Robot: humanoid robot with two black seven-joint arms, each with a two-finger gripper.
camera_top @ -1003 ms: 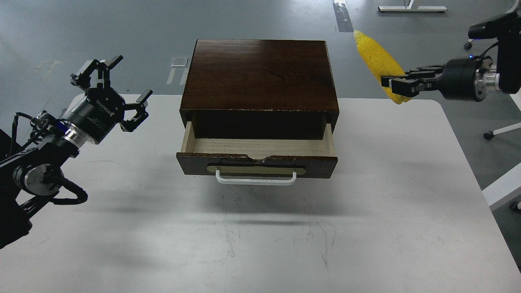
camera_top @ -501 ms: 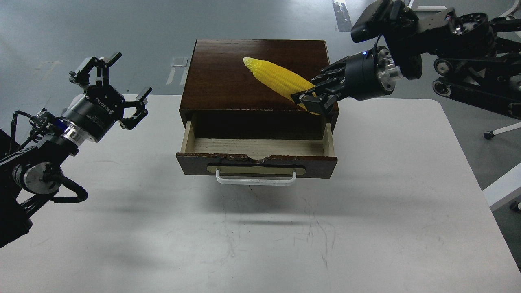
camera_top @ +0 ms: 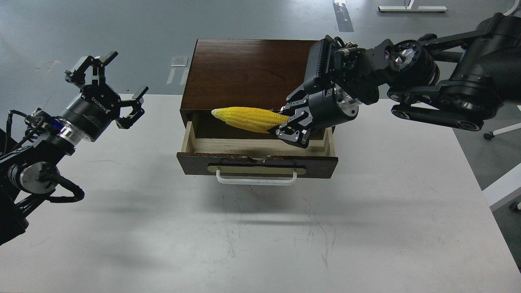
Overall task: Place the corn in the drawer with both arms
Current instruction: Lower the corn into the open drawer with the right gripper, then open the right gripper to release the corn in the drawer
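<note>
My right gripper (camera_top: 285, 130) clamped the thick end of the corn (camera_top: 246, 118), which hung level over the open drawer (camera_top: 257, 156) inside its side walls, while my left gripper (camera_top: 109, 91), fingers spread wide, hovered well left of the box (camera_top: 252, 73).

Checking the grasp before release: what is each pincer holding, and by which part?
Right pincer grips the corn by its thick end; left pincer holds nothing.

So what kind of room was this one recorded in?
Probably a lab or workshop, not a home: bare grey concrete floor with tape marks, caster-wheeled furniture legs at the right edge, and a plain white table holding only a wooden drawer box.
</note>
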